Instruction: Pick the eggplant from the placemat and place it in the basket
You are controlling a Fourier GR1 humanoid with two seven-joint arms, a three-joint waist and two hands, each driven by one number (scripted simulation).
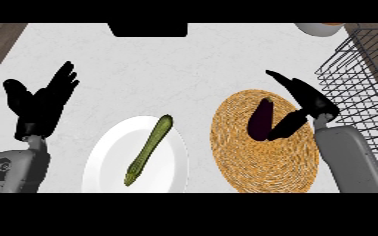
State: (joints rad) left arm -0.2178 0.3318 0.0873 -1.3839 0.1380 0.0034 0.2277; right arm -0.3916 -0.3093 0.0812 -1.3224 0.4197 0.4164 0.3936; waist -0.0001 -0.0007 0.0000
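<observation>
The eggplant (260, 118) is not yet lifted off the placemat (244, 155); the right hand (306, 102) is held open beside it.

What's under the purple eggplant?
A round woven placemat lies under the eggplant. The spot right beneath it is covered, so nothing else can be seen there.

Your left hand (40, 102) and right hand (306, 102) are both matte black, with slim, tapering fingers and a thicker thumb. Each one joins through a short, paler wrist piece to a smooth grey shell with rounded edges. On your left forearm (22, 172) you can see a small dark mark near the edge; your right forearm (347, 160) is the same grey.
</observation>
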